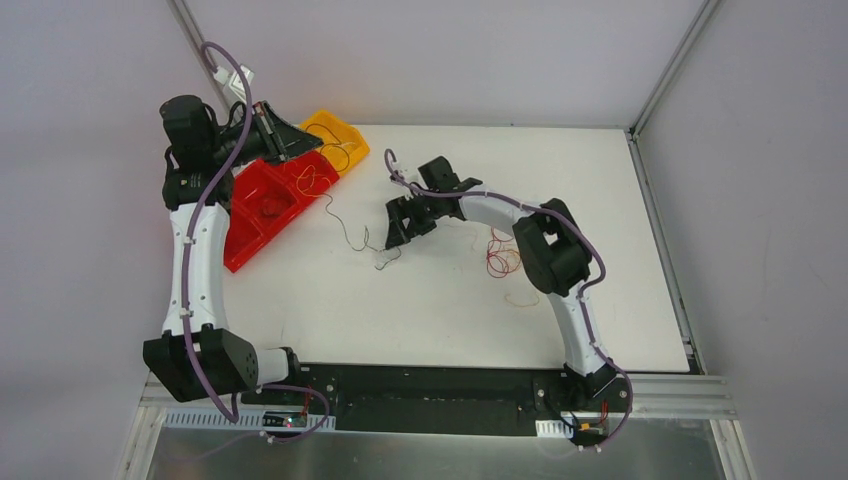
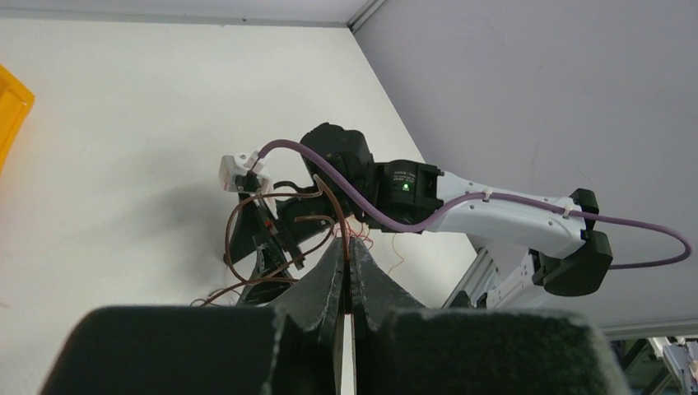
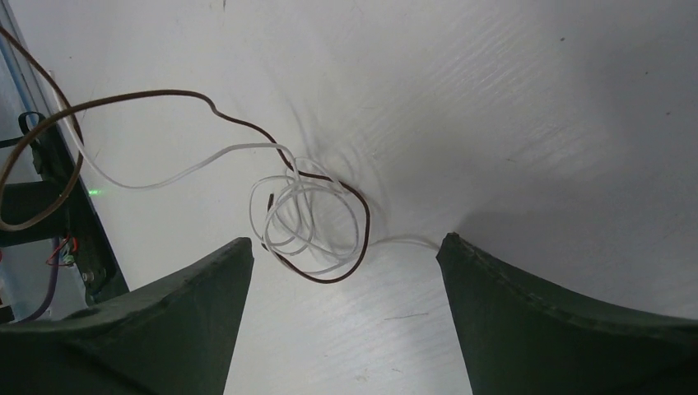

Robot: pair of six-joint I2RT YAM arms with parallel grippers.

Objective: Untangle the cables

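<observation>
My left gripper (image 1: 312, 143) hangs over the bins at the back left. In the left wrist view it (image 2: 346, 244) is shut on a thin brown wire (image 2: 328, 200) that curls up and to the left from the fingertips. My right gripper (image 1: 395, 228) is open at the table's middle. In the right wrist view it (image 3: 346, 240) stands just short of a small tangle of white and dark brown wires (image 3: 309, 220), not touching it. That tangle (image 1: 385, 256) lies on the table, and a thin strand (image 1: 340, 222) runs from it toward the bins.
A red bin (image 1: 243, 238) holds a small red wire ball (image 1: 270, 208), and curly wires lie in it and in the yellow bin (image 1: 352, 135) behind it. Loose red wires (image 1: 498, 255) and an orange strand (image 1: 520, 297) lie under the right arm's elbow.
</observation>
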